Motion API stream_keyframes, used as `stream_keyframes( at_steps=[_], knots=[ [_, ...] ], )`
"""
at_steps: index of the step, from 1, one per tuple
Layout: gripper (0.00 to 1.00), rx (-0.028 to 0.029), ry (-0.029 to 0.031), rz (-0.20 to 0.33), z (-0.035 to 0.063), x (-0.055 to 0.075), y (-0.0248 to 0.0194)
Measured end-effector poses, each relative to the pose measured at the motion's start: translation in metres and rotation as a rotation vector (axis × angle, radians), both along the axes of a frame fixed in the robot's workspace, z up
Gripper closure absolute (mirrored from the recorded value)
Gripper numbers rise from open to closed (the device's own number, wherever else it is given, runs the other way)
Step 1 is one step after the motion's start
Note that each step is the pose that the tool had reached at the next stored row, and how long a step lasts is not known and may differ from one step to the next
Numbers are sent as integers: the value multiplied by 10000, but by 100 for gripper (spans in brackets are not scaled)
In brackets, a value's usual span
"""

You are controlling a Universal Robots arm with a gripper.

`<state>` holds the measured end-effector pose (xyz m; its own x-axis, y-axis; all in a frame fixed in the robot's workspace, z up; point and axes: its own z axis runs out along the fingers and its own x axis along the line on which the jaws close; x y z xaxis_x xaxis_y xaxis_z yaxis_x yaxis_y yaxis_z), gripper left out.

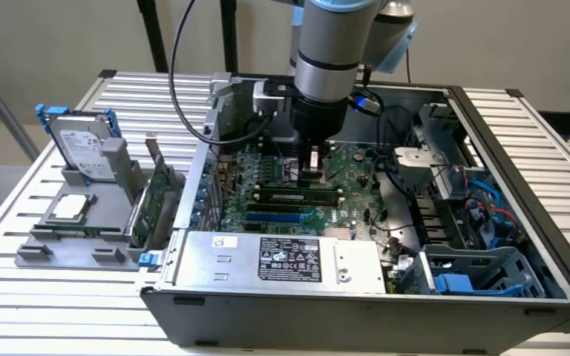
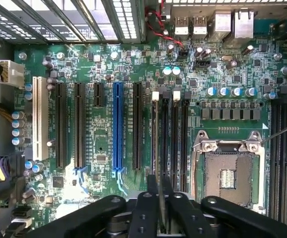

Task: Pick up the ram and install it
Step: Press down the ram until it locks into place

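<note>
Between the two black fingers of the gripper [image 2: 159, 208] stands a thin board seen on its edge, and this is the ram [image 2: 157, 148]. The fingers are closed almost fully, with only the thickness of the stick between them, so the gripper has a firm hold on it.

From the wrist view, the ram runs away from the fingers as a narrow line, and its far end reaches a white latch [image 2: 155, 95]. Its long axis lies parallel to the long black slots [image 2: 171, 144] just beside it and to the blue slot [image 2: 117, 126] further away. The stick stands upright on its long edge, with the contact edge turned down toward the motherboard [image 2: 99, 148].

As a judgement, the picking is already done and the installing is in progress. The ram seems lined up over one slot, but whether it is already pressed in, or whether the latch has closed, cannot be told.

From the exterior view, the arm [image 1: 329, 59] reaches straight down into the open computer case [image 1: 522, 148], and the gripper [image 1: 311, 165] is low over the board. No other memory stick can be seen in the slots near the gripper.
</note>
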<state>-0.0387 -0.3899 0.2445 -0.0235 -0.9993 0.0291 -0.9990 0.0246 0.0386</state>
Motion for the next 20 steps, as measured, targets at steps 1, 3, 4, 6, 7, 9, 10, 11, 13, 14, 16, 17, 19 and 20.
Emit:
stream_keyframes(
  at_steps=[1,3,4,6,7,9,10,11,13,14,16,17,19,20],
  knots=[
    [100,2,-1,0,1,0,0],
    [100,2,-1,0,1,0,0],
    [100,1,0,0,2,0,0],
    [100,1,0,0,2,0,0],
    [100,1,0,0,2,0,0],
    [100,1,0,0,2,0,0],
    [100,1,0,0,2,0,0],
    [100,1,0,0,2,0,0],
    [100,0,0,0,2,0,0],
    [100,-1,-4,1,0,0,0],
    [100,-1,-38,-1,-16,-1,1],
    [100,0,-69,-1,-27,-2,2],
    [100,1,-137,0,-47,-11,5],
    [100,0,-159,0,-53,-17,6]
  ],
)
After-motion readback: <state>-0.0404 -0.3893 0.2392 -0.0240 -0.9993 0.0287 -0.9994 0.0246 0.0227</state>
